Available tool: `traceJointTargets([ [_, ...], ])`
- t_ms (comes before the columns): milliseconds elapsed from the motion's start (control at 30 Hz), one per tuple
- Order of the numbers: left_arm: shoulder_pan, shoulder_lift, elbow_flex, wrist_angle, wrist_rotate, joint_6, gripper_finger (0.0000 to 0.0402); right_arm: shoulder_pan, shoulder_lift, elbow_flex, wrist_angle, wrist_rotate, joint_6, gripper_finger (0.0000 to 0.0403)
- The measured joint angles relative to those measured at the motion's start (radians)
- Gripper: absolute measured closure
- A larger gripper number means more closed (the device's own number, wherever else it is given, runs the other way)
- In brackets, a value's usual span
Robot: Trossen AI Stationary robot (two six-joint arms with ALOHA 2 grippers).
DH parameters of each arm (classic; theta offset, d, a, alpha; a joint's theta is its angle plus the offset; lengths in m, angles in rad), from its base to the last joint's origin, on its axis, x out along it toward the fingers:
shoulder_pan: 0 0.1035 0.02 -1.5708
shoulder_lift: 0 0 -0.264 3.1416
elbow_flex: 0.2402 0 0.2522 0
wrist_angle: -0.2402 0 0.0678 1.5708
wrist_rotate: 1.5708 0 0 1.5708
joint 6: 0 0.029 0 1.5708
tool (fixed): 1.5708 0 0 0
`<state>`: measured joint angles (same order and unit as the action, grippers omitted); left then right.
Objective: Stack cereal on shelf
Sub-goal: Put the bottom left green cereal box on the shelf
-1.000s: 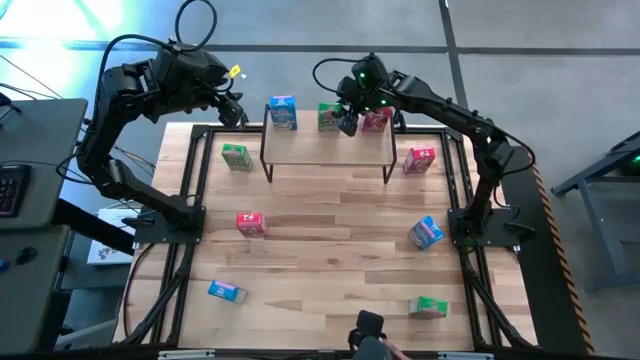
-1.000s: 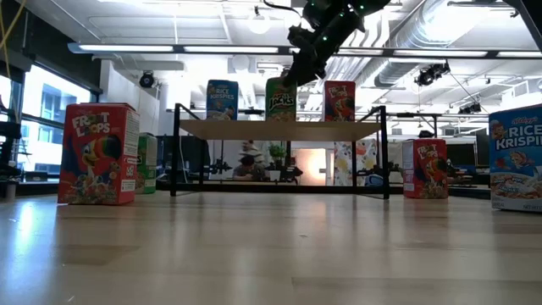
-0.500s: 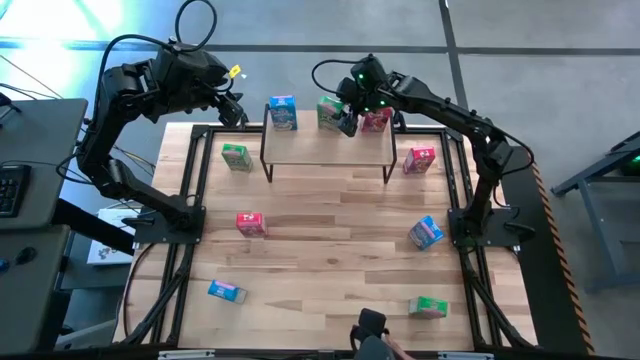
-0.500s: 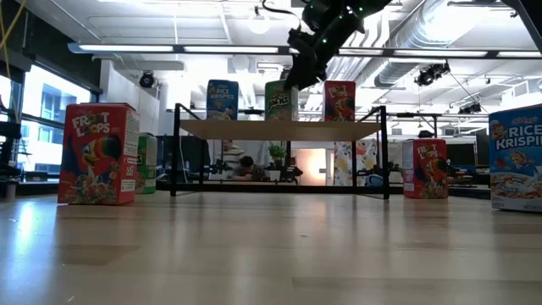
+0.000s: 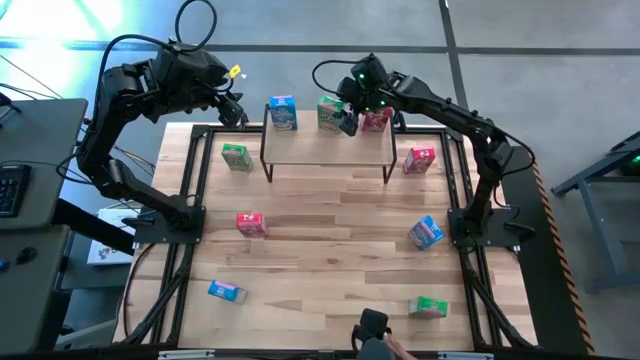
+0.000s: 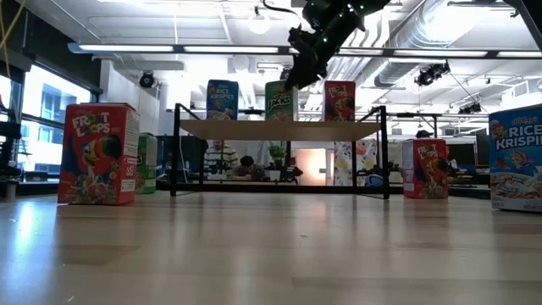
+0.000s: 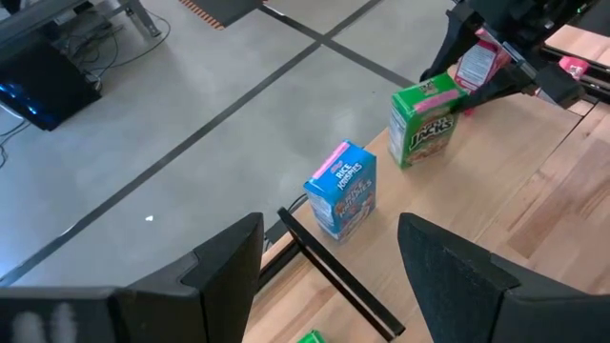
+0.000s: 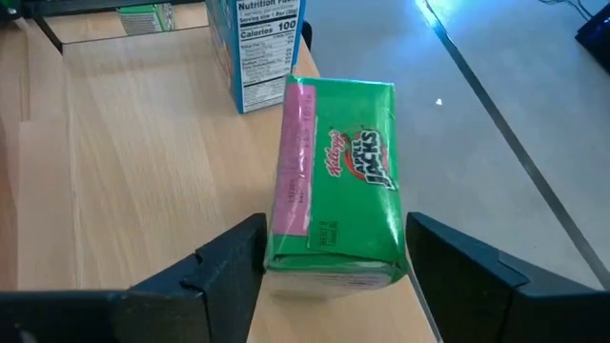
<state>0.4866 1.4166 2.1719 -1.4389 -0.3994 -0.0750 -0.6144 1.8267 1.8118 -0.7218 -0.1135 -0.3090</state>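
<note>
The shelf (image 5: 325, 150) stands at the table's far middle. Three boxes stand upright on its plank: a blue one (image 5: 283, 112), a green one (image 5: 329, 110) and a pink-red one (image 5: 377, 121). My right gripper (image 5: 346, 124) is over the green box (image 8: 343, 171), open, with one finger on each side of the box's top. My left gripper (image 5: 236, 110) is open and empty, in the air left of the shelf and off the table's far edge. My right gripper comes at the green box from above, slanting down. Its fingers (image 8: 238, 262) stand close beside the two sides of the box's top end (image 8: 334, 272). I cannot tell whether they touch it. The box stands upright on the shelf plank (image 8: 143, 143).
Six more boxes are on the tabletop: green (image 5: 237, 156), pink-red (image 5: 250, 223) and blue (image 5: 227, 291) on the left, pink-red (image 5: 419, 160), blue (image 5: 425, 232) and green (image 5: 428, 306) on the right. The middle of the tabletop (image 5: 330, 240) is bare wood.
The green box has gone a little toward the table's far edge along the shelf plank, then stayed still. The box stands upright.
</note>
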Motion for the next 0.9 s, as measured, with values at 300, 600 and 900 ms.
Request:
traceJointTargets([
  [300,0.0,0.0,0.0,0.0,0.0,0.0,0.0167,0.002,0.0,0.0,-0.015,0.024,-0.007,0.0158],
  [600,0.0,0.0,0.0,0.0,0.0,0.0,0.0167,0.002,0.0,0.0,-0.015,0.051,-0.007,0.0158],
  [900,0.0,0.0,0.0,0.0,0.0,0.0,0.0167,0.005,-0.001,0.0,-0.015,0.067,-0.007,0.0158],
])
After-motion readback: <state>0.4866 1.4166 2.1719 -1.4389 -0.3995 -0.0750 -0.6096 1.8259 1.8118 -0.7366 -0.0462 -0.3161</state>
